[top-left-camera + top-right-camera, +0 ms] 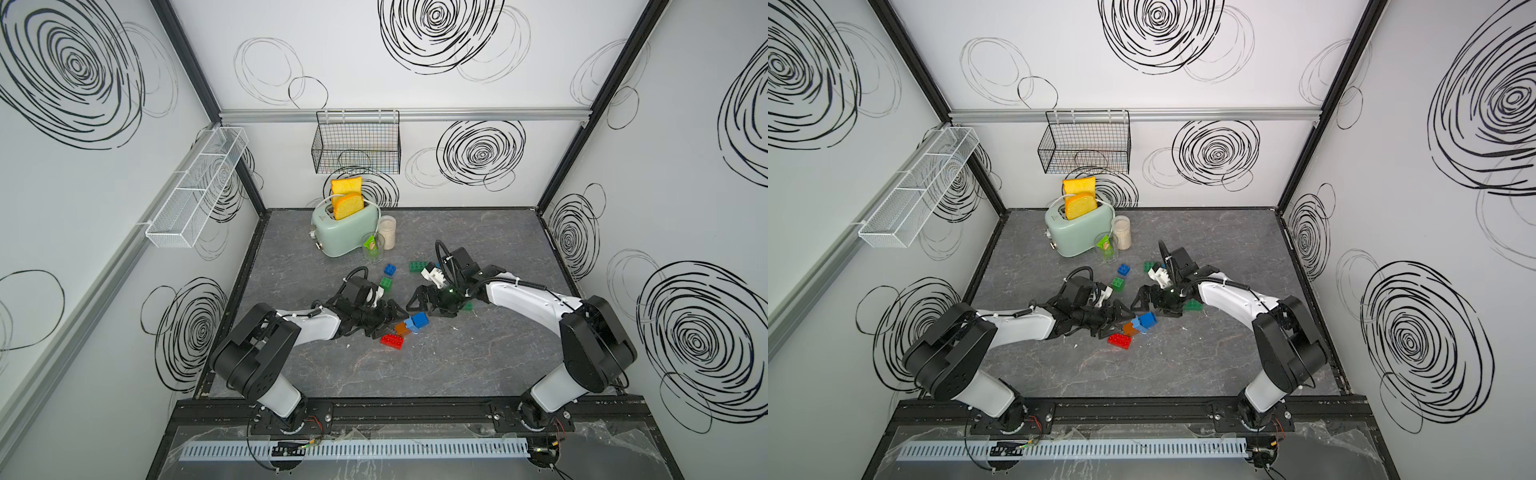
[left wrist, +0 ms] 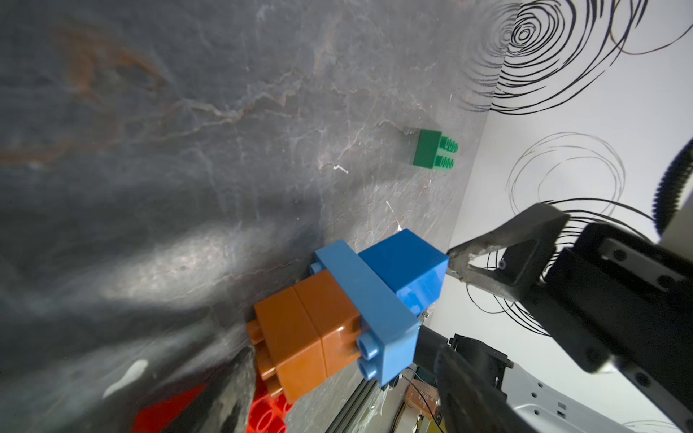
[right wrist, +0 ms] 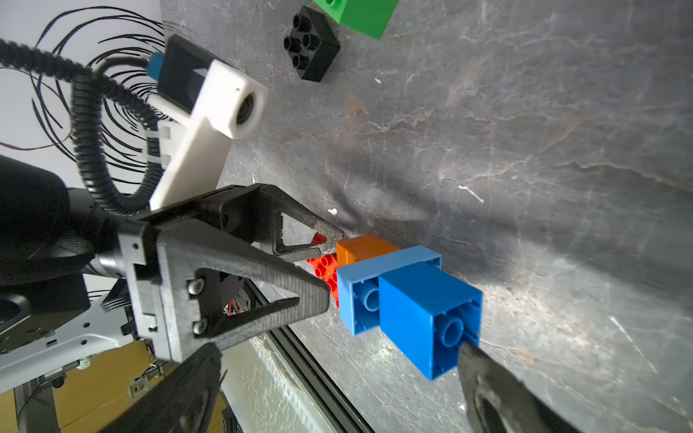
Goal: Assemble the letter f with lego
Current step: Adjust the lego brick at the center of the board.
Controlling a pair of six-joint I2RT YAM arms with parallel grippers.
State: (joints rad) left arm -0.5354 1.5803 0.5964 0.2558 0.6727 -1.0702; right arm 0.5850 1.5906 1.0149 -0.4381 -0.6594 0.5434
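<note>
Left claw [image 3: 330, 267] open beside orange bricks [image 2: 307, 330]; stack lies sideways mid-table [image 1: 457, 365], beside red brick [image 1: 392, 340]. Right claw [image 1: 417, 309] spread wide, holding nothing, one tip at blue brick [image 2: 405, 270]. Brace hard with your left; press blue brick straight along studs, no twist

An orange brick [image 1: 401, 329], light blue oblong brick [image 1: 410, 324] and blue square brick [image 1: 421, 319], joined, lie tipped sideways beside a flat red oblong brick [image 1: 392, 341]; a green brick [image 1: 385, 283], small blue brick [image 1: 390, 269] and black brick [image 3: 311, 43] sit loose nearby.
</note>
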